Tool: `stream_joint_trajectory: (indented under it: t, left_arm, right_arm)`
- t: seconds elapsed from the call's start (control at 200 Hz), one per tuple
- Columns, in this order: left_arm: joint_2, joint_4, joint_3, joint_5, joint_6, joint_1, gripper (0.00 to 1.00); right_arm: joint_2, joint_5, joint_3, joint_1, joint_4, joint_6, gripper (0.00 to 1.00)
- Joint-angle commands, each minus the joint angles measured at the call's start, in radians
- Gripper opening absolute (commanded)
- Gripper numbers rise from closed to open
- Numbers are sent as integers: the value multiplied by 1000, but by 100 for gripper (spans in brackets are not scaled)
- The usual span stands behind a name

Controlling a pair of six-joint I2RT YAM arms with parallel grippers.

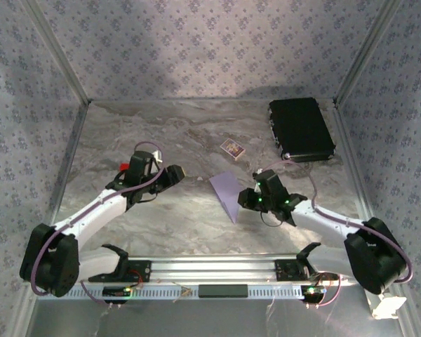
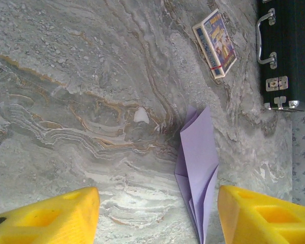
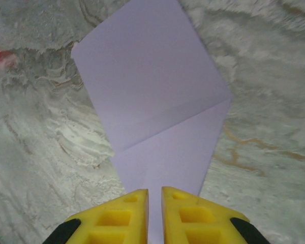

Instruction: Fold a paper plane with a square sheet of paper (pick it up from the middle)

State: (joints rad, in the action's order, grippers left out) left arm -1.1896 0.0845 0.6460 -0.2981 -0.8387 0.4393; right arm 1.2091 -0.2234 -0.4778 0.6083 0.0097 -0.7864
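The folded lilac paper [image 3: 152,91] lies on the marble table [image 3: 35,152]. Its near tip lies free near the right gripper [image 3: 154,203], whose jaws are pinched almost together above the paper. The left gripper [image 2: 157,213] gapes wide beside the paper, empty, with its fingers cut off at the frame edge.

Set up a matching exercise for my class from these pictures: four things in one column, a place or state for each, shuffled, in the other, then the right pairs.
Things
1. folded lilac paper
2. small patterned card pack
3. black case
4. left jaws

Places or states
A. far right corner of the table
B. wide apart, holding nothing
C. mid-table, pointed end towards the near edge
D. lying flat just left of the case

Pairs: 1-C, 2-D, 3-A, 4-B
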Motion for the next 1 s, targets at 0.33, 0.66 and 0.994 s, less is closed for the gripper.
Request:
stream_joint_trajectory:
  t: [0.33,0.66,0.994]
  left_arm:
    - [-41,-17,47,-37,-2,9,61]
    - [-38,-12,42,-38,-3,9,60]
    - [-39,-7,40,-41,3,10,61]
  right_arm:
    - [222,-124,-60,-2,92,-29,12]
    - [259,40,72,66,256,-373,13]
    - [192,220,125,194,381,-616,15]
